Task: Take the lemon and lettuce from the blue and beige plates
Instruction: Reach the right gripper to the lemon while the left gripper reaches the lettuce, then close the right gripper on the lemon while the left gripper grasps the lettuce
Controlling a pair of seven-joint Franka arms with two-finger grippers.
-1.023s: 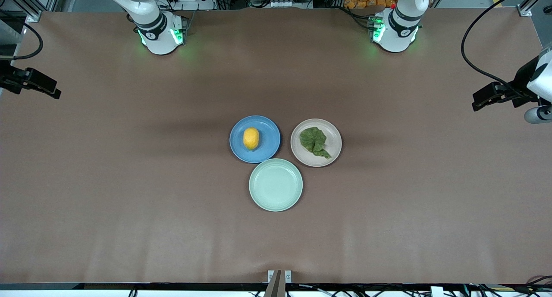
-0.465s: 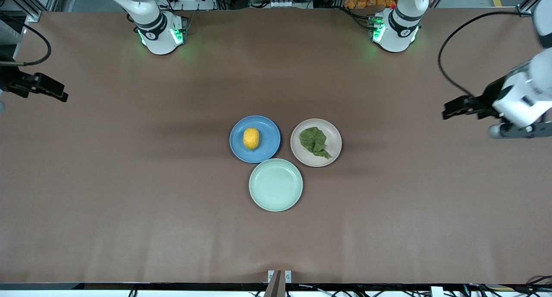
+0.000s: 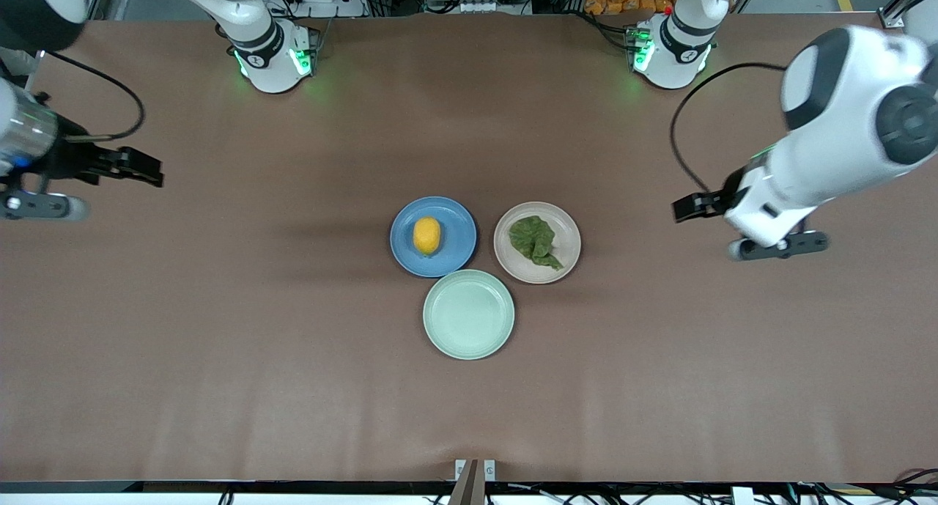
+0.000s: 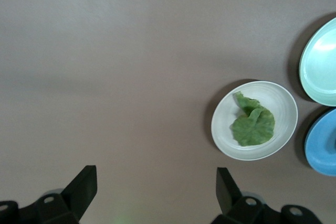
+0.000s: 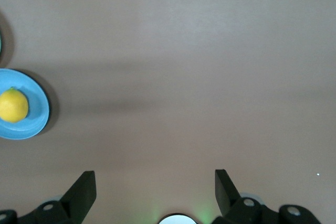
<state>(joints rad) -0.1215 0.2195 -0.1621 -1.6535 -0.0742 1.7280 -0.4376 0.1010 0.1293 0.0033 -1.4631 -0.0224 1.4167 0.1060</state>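
Bright, even overhead light on the table (image 3: 220, 329), no glare. Soft dark shadow bands stretch beside the plates, and green glows pool under both arm bases. The left arm (image 3: 843, 124) looks motion-blurred.

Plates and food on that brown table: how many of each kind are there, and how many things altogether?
Plates: 3: blue plate, beige plate, mint-green plate
Lemon: 1, on the blue plate
Lettuce: 1 leaf, on the beige plate
Total: 5
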